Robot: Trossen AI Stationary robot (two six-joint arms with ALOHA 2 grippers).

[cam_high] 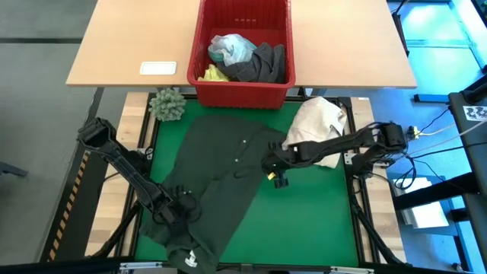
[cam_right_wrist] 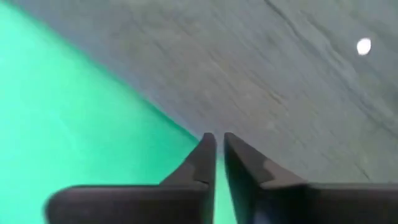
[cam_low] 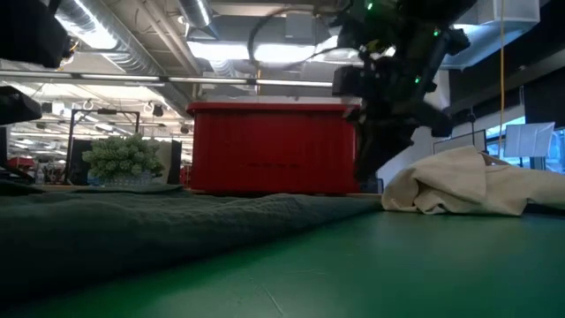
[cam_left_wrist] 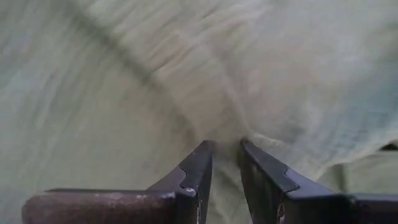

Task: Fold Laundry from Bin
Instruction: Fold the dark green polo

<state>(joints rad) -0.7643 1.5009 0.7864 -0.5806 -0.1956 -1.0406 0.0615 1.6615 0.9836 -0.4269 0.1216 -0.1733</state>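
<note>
A dark green-black garment [cam_high: 221, 171] lies spread on the green mat [cam_high: 312, 213], its surface showing low in the low view [cam_low: 132, 230]. My left gripper [cam_high: 181, 207] is down on the garment's near left part, shut on a pucker of it [cam_left_wrist: 225, 146]. My right gripper [cam_high: 278, 175] is above the garment's right edge, its fingertips nearly together [cam_right_wrist: 216, 138]. The red bin [cam_high: 243, 97] stands on the wooden table beyond the mat, with turquoise [cam_high: 230, 47], grey [cam_high: 259, 65] and yellow [cam_high: 213, 74] laundry inside. My left gripper pinches a raised ridge of the dark garment [cam_left_wrist: 227, 134] between its two fingers, coming steeply from above. The cloth around the pinch lies on the mat. One layer or several, I cannot tell. My right gripper closes above the garment's right edge [cam_right_wrist: 205, 127], where the cloth meets the green mat, slanting down from the table's right side. The edge lies low on the mat. No layers are caught.
A cream-white cloth bundle [cam_high: 319, 122] rests on the mat's far right corner, close behind my right arm [cam_low: 468, 181]. A green spiky ball [cam_high: 167, 104] sits at the far left corner. A white flat item [cam_high: 158, 68] lies on the wooden table. Bare mat lies near right.
</note>
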